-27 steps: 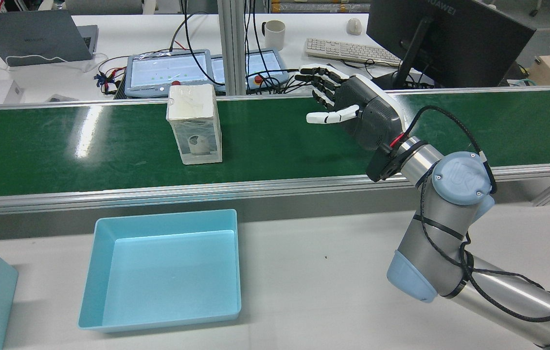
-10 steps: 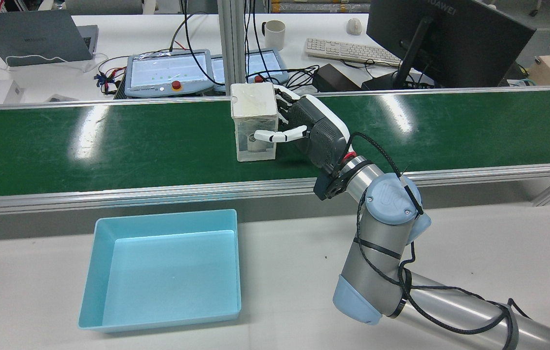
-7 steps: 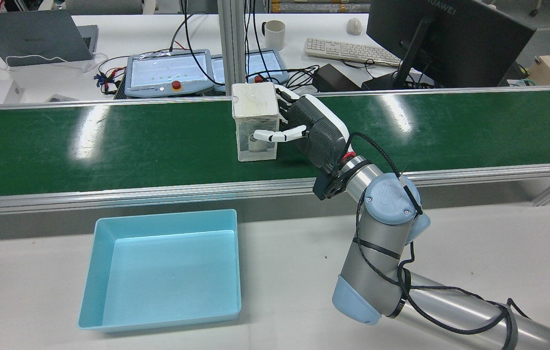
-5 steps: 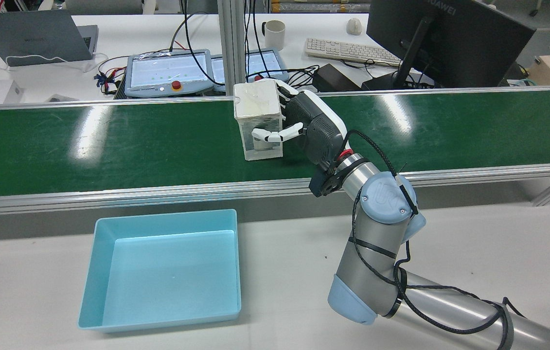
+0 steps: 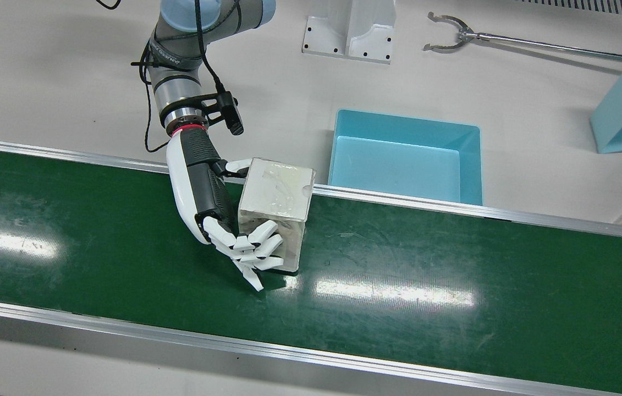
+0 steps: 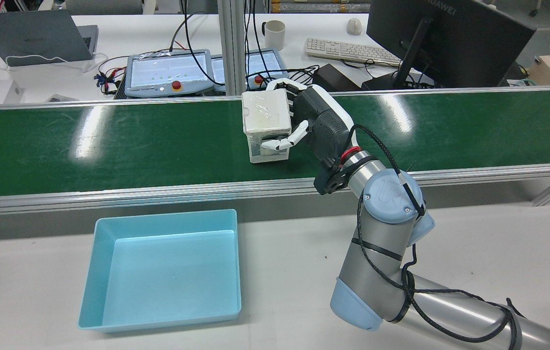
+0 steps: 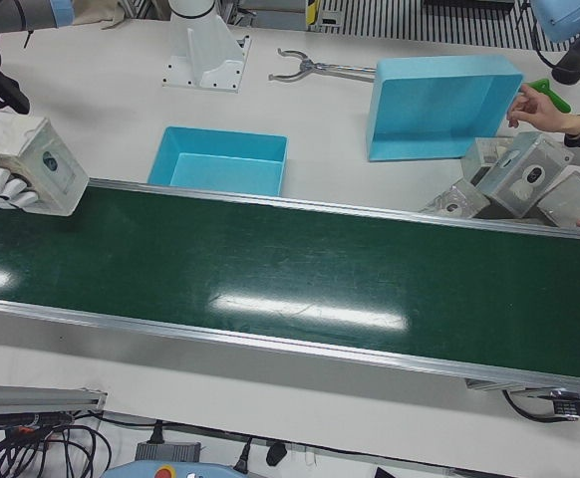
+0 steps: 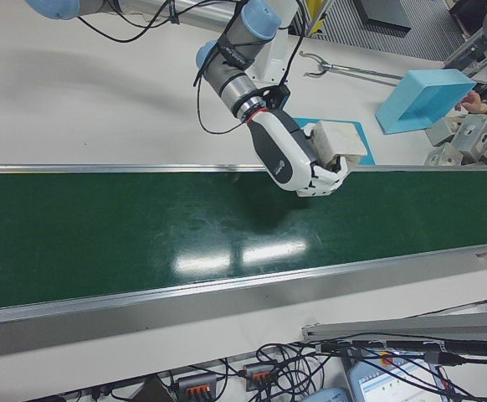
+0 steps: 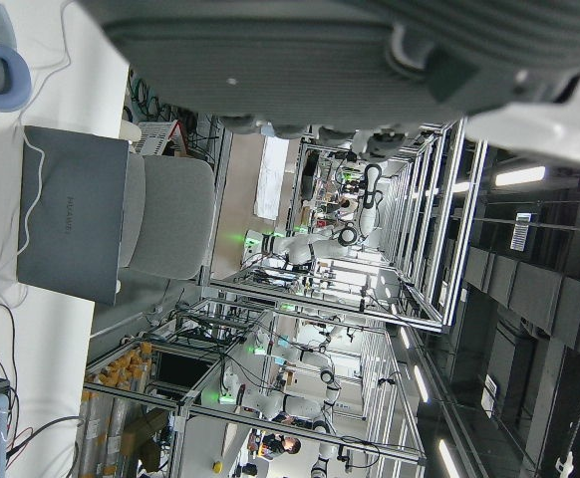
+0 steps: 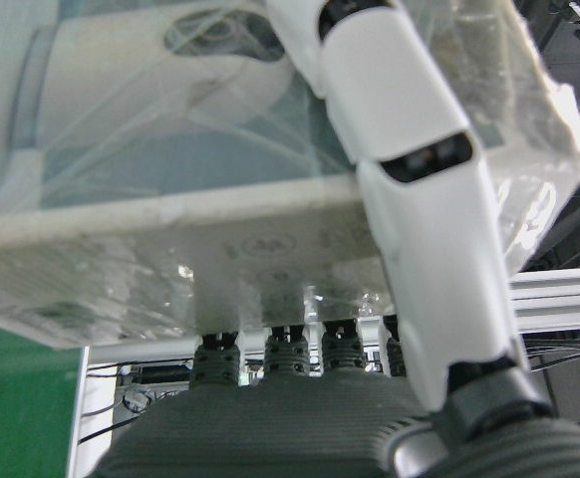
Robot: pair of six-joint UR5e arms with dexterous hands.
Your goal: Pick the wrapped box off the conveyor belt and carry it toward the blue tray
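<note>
The wrapped box (image 5: 275,201), white under clear film, hangs tilted a little above the green conveyor belt (image 5: 453,275). My right hand (image 5: 206,192) is shut on it, fingers (image 5: 256,247) curled over the far face and thumb on the near one. The same box (image 6: 265,114) and hand (image 6: 321,124) show in the rear view, and again in the right-front view, box (image 8: 340,142) in hand (image 8: 298,159). The blue tray (image 5: 407,122) sits empty on the white table beside the belt. Only my left hand's dark palm (image 9: 320,50) shows.
A second blue bin (image 7: 439,95) stands tipped at the belt's far end beside several wrapped boxes (image 7: 524,179), with a person's hand (image 7: 549,110) there. A grabber tool (image 5: 453,33) and a pedestal (image 5: 349,27) lie behind the tray.
The box rode the belt to the right in the rear view. My right hand met it, closed on it, then tipped and raised it off the belt.
</note>
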